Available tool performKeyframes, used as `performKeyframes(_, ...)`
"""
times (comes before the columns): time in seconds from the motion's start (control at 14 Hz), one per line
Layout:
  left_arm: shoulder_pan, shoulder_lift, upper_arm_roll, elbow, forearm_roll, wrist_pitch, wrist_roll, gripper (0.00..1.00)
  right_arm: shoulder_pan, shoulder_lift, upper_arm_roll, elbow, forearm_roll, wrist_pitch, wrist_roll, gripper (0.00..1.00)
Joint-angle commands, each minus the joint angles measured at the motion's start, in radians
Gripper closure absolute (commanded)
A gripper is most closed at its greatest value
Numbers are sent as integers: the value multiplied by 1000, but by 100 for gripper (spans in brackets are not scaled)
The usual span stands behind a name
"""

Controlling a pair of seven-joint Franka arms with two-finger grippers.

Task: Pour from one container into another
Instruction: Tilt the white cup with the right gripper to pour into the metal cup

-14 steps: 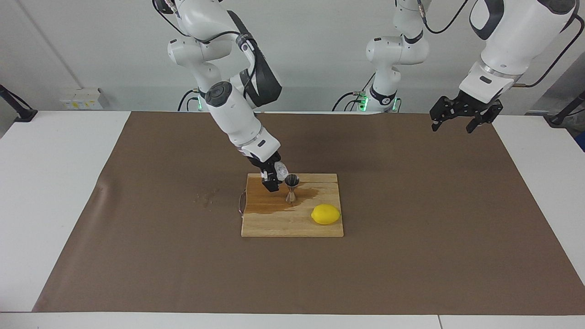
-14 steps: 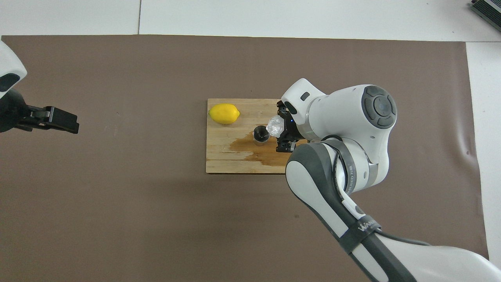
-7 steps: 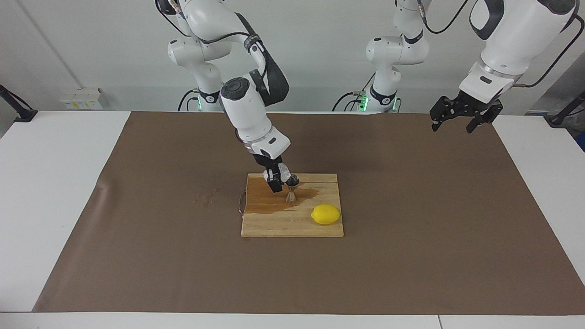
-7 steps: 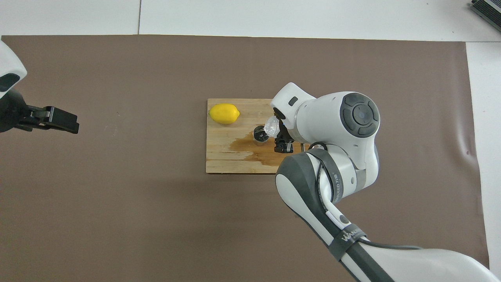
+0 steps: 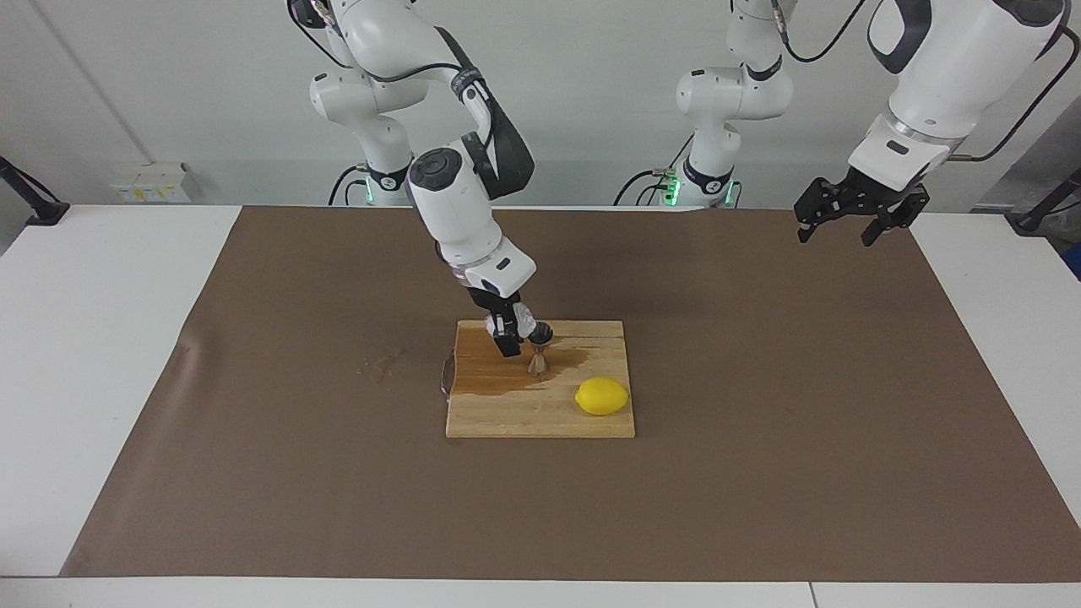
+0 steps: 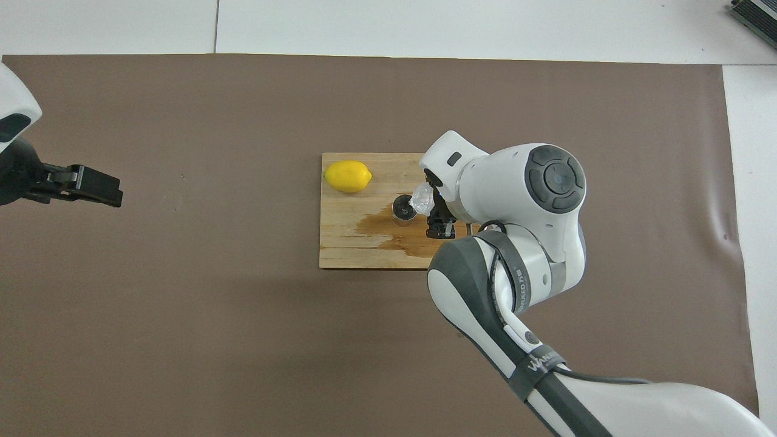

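Shiny steel jigger (image 5: 540,346); clear faceted glass cup (image 5: 524,320); wet-stained wooden board (image 5: 540,414); matt brown mat (image 5: 760,405)

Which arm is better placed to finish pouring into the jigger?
Right. The right gripper holds the glass cup tipped at the rim of the jigger on the cutting board. The left gripper waits over the mat's edge.

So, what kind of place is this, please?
Probably a robotics lab staged as a small bar or kitchen station. Two arms stand at a table with a brown mat. On a wooden cutting board are a steel jigger and a lemon; the right end effector tilts a glass cup over the jigger.
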Motion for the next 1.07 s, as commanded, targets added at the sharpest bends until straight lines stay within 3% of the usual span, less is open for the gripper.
performKeyframes(0.0, -4, -8, 5, -9, 17, -6, -1, 0, -15, -6, 8, -8, 6, 3, -7, 76)
performKeyframes(1.0, -4, -7, 5, -9, 17, -6, -1, 0, -113, -34, 8, -43, 457, -63, -398, 78)
